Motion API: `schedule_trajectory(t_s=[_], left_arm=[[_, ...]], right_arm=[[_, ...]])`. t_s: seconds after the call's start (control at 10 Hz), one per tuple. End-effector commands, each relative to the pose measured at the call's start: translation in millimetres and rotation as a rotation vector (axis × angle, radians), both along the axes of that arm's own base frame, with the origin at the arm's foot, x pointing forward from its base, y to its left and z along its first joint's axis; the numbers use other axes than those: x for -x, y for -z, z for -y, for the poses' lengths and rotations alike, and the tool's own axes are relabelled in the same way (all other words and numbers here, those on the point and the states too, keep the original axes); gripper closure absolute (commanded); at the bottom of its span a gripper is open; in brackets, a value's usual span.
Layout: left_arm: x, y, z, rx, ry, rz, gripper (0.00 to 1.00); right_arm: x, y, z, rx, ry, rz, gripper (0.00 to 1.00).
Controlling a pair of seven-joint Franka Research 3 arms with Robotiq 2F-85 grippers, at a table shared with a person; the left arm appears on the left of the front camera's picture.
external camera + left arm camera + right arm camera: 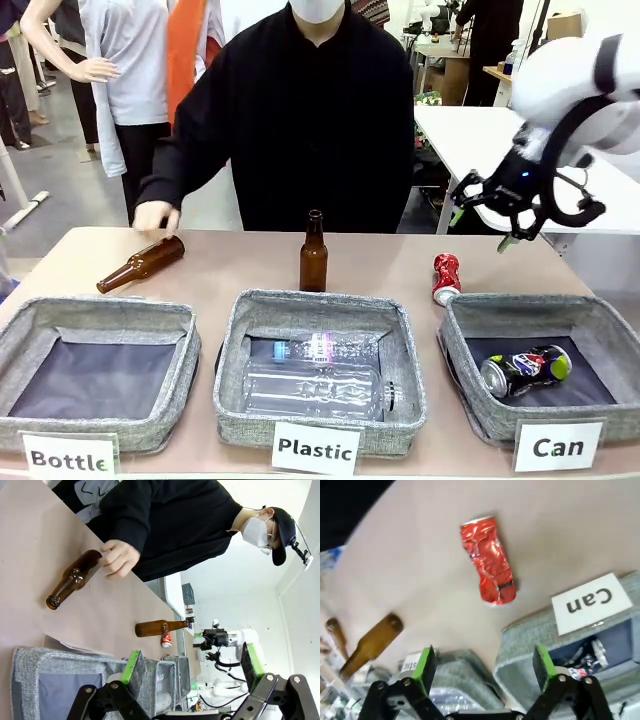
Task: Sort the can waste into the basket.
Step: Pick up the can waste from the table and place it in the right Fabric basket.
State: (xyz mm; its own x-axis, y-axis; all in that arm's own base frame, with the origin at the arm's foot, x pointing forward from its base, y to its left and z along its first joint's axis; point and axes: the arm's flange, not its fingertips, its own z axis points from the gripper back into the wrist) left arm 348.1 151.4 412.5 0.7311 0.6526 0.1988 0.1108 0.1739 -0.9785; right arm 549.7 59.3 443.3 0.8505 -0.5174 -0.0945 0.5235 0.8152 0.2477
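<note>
Front view: shiny red crushed metal can (446, 278) lies on the tan tabletop (230, 262), just past the far-left corner of the square grey woven-fabric basket (540, 303) w/ white "Can" label (557, 446). Its long axis runs approx near-to-far, w/ the near end right at the basket rim; touching or not, can't tell. Dark blue crushed metal can (525, 370) lies on its side inside that basket, on the dark liner. Its long axis is approx left-right & slightly slanted, silver end twd robot's left, green-marked end twd right. Right gripper (482, 228) hangs in the air over the table's far right part, well apart from both cans, jaws spread wide, nothing btwn them.

Right wrist view: green pads (425, 662) stand far apart, nothing held. The red can sits lengthwise ahead on the table & the blue can shows inside the basket, by the label.

Left wrist view: left gripper (192, 657) is also wide open & empty. A person's hand (120, 557) rests on a brown glass bottle lying on its side (72, 580). A second brown glass bottle (313, 253) stands upright mid-table.
</note>
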Motion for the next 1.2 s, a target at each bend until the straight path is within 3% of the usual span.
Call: schedule_trajectory(t_s=[0.0, 0.2, 0.6, 0.9, 1.1], left_arm=[[1, -1, 0, -0.002, 0.008, 0.011, 0.0], [1, -1, 0, -0.002, 0.008, 0.011, 0.0], [1, -1, 0, -0.002, 0.008, 0.011, 0.0], [1, -1, 0, -0.002, 0.008, 0.011, 0.0], [0, 0, 0, 0.0, 0.0, 0.0, 0.0]], right_arm=[[-35, 14, -19, 0.134, 0.023, -0.068, 0.0], [-53, 50, -27, 0.219, 0.001, 0.037, 0.0], [-60, 107, -31, 0.23, -0.047, 0.09, 0.0], [-67, 137, -34, 0.224, -0.057, 0.059, 0.0], [-66, 140, -35, 0.219, -0.058, 0.052, 0.0]])
